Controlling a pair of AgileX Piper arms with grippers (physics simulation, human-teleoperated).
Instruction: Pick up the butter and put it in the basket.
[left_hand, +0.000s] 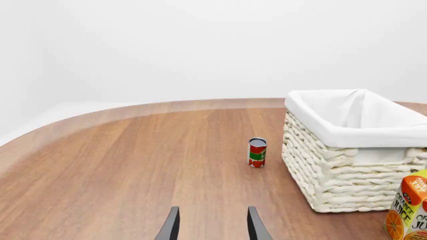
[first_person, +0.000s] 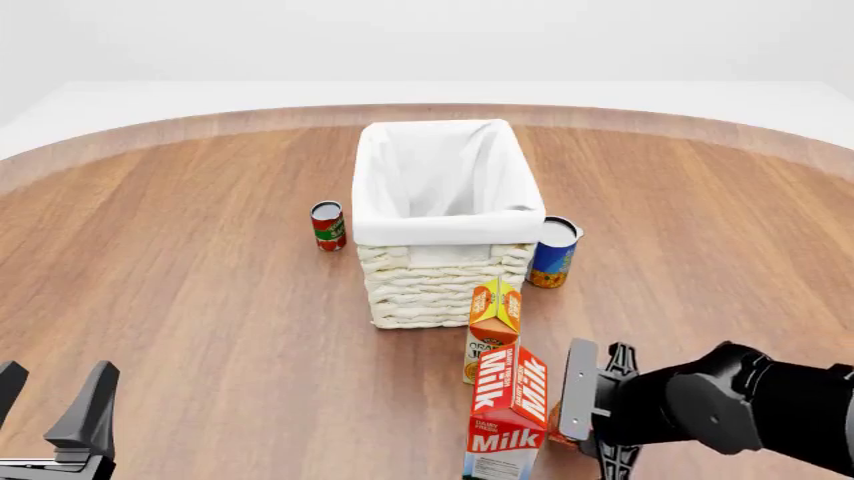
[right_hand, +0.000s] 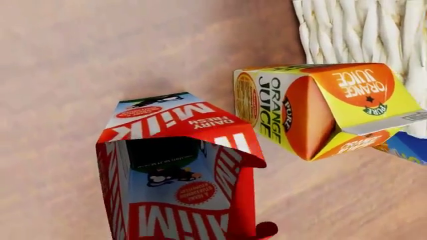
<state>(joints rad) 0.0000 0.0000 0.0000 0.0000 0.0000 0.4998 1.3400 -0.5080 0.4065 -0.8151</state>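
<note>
Wood-grain tabletop, round-edged, plain white bkgd behind. The basket sits mid-table, open top and white liner facing up, nothing visible inside, so it is ready to receive a drop from above. A tomato can stands just beside its left wall, and a blue can is at its right front corner.

In front of the basket, the juice carton and the milk carton stand upright, one behind the other. They crowd the near approach lane.

The butter is barely seen. Only an orange-red sliver shows low down, just right of the milk carton and tucked against the right gripper, prob. the box. Whether it lies on the tabletop or is already pinched cannot be told.

The right arm is turned sideways toward the cartons, likely so the fingers come at the flat box from its side w/o toppling the milk. Its jaws' state is unclear, as the wrist cam shows no fingers.

The left gripper hangs low at the near-left, well apart from everything. Its fingers are spread w/ nothing between them. It seems parked out of the way, since the butter is on the right arm's side.
</note>
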